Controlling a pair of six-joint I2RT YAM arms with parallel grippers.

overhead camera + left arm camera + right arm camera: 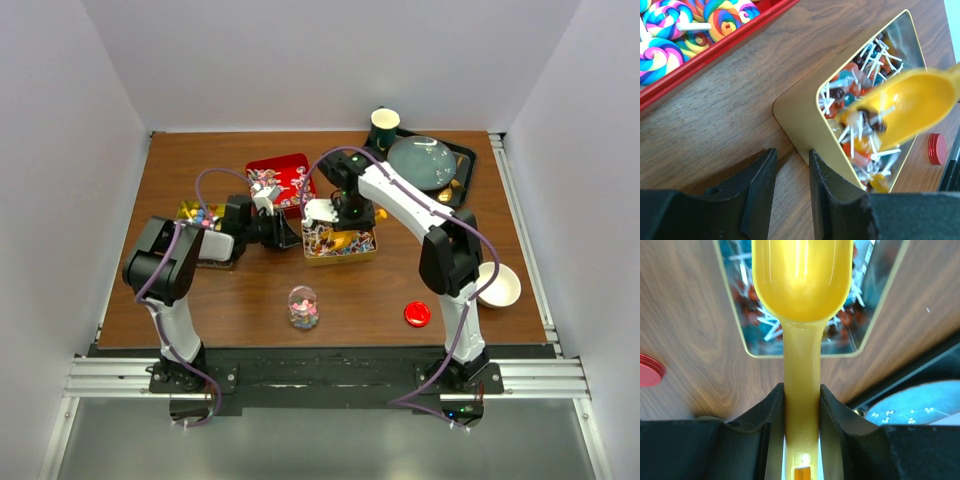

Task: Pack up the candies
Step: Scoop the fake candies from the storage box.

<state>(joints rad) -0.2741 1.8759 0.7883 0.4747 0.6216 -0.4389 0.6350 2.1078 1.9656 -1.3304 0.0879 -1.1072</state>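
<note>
**A:** Where are the sweets, relative to the scoop?

**B:** The small ball lollipops on white sticks (855, 85) lie heaped in the square gold metal tin (795, 115), directly under the bowl of the yellow plastic scoop (800, 280). A few sit at the bowl's lip.

**A:** And the grips?

**B:** The right gripper (801, 390) is pressed onto the scoop's handle, just behind where it widens into the bowl. The left gripper (791, 156) has its jaws a little apart with nothing between them. The tin's near corner is just beyond its fingertips.

**A:** How will they handle?

**B:** Light, hard and glossy, I'd judge. The sticks tangle, so they should lift in clumps and roll off a tilted bowl. They are better scooped than pinched, with the bowl kept level. The thin tin may slide when the scoop pushes in, so the left gripper could brace that corner wall.

**A:** Where to?

**B:** Probably the small clear jar (303, 307), in front of the tin and well apart from the scoop.
</note>
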